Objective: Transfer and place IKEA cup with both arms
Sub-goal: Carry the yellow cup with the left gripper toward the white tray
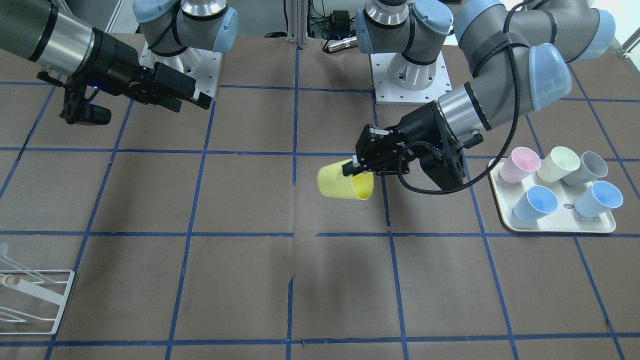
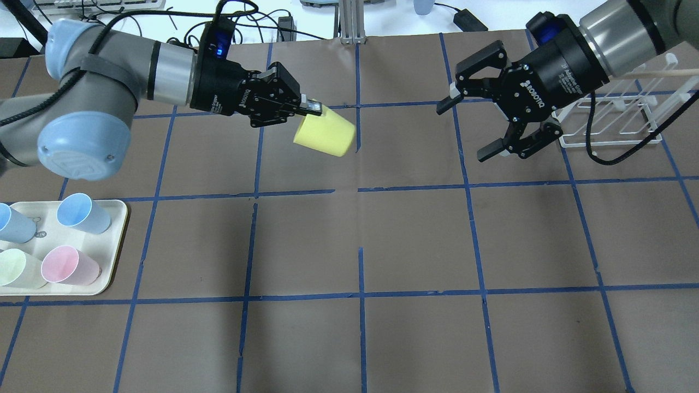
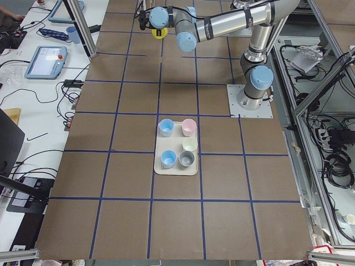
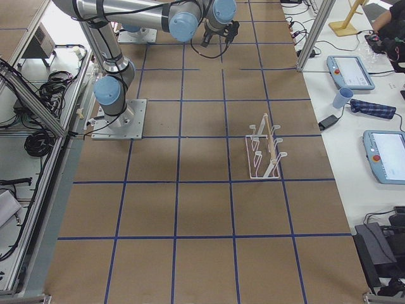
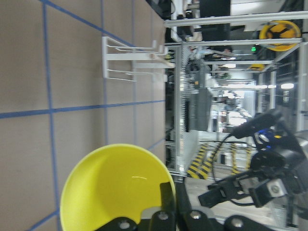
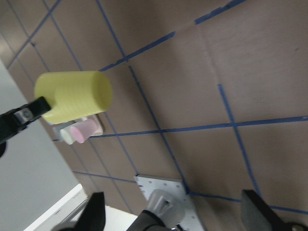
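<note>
1. Pinching the rim of the IKEA cup [image 2: 325, 136], the left gripper [image 2: 310, 107] holds it sideways above the brown table [image 2: 415, 240].
2. The cup is smooth, tapered, lemon-yellow plastic.
3. The right gripper [image 2: 464, 128], black and lettered "ROBOTIQ", hangs spread wide, well apart from it.

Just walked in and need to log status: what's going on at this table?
The left gripper is shut on the rim of a yellow cup, holding it sideways above the middle of the table. The right gripper is open and faces the cup across a clear gap. Five other cups stand on a tray at the robot's left; a white wire rack stands at its right.
</note>
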